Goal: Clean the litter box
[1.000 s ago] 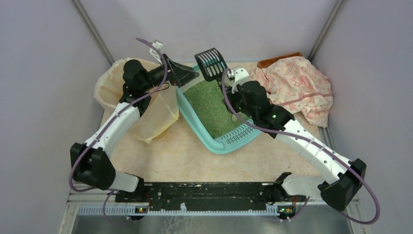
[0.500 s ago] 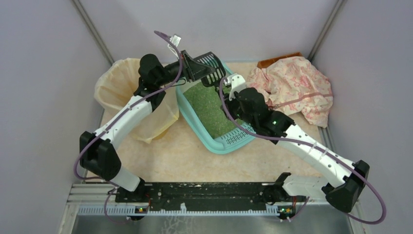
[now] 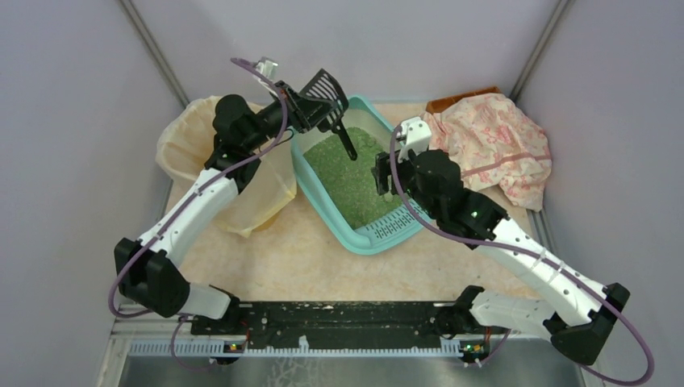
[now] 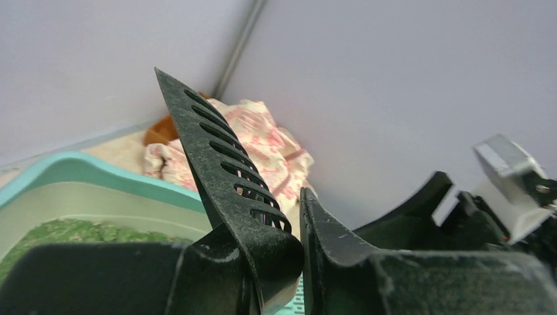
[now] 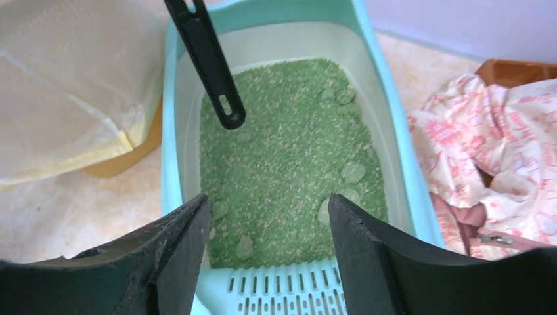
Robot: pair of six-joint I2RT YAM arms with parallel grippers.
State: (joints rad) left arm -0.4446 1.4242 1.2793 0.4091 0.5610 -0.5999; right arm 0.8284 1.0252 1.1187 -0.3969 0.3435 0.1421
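Litter box sits between the arms, slotted grate end nearest, green granules behind it. Right gripper hangs over those granules, jaws spread wide, nothing in them. At the box's far left corner, left gripper is clamped on the black scoop, handle dangling above the litter. Bag-lined bin left of the box, patterned cloth far right.

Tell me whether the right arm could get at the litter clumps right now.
Probably yes: the right gripper hangs open above the litter box, clumps bare below; the scoop dangles farther back.
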